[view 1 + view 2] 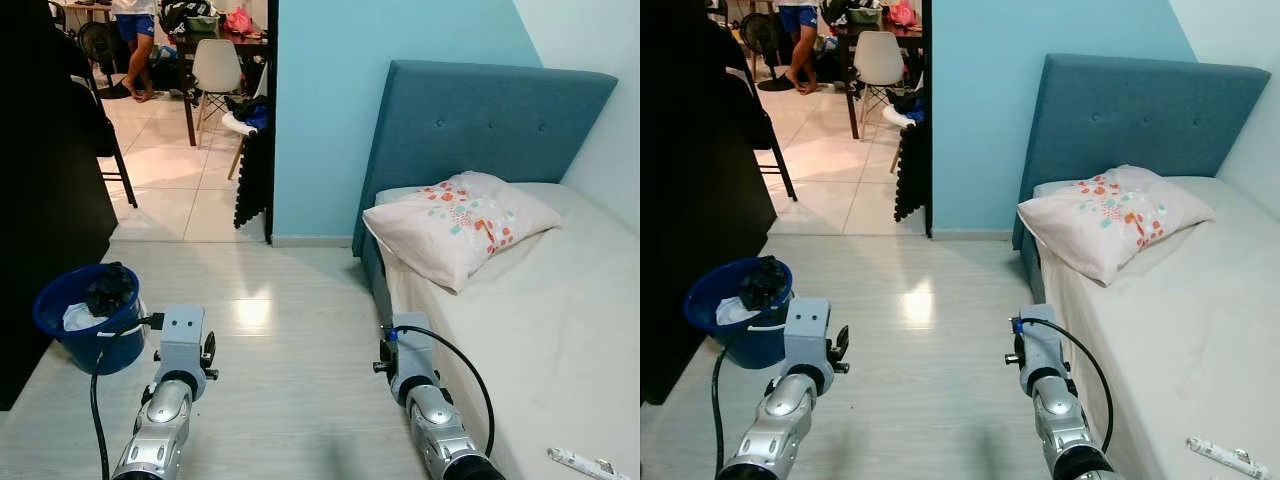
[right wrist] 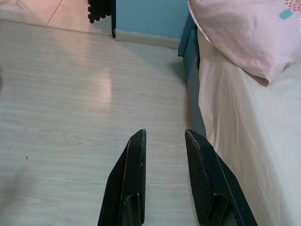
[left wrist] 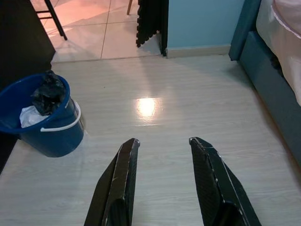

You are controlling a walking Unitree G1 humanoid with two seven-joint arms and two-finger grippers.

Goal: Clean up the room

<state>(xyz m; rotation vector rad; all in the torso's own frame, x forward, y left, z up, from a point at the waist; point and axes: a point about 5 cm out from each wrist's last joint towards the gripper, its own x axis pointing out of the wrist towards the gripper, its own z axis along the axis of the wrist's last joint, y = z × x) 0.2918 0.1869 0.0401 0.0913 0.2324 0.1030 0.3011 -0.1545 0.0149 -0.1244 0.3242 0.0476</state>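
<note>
Bucket (image 1: 85, 318) already stuffed with rubbish sits by the wall; both the left gripper (image 3: 162, 143) and right gripper (image 2: 164, 136) hover spread and empty, probably scouting the bed (image 1: 560, 330) for that wrapper (image 1: 585, 463)

We see a glossy pale wood-look floor (image 1: 290, 330), a smooth blue plastic bucket (image 1: 85, 325), a tufted matt cloth headboard (image 1: 480, 120) and a soft printed pillow (image 1: 460, 225) below it.

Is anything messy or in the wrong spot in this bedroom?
Two things. A small white tube-like item lies loose on the sheet-covered mattress near its foot end, and the pink patterned pillow sits crooked, overhanging the bed's edge. The blue bucket of rubbish looks fine.
</note>
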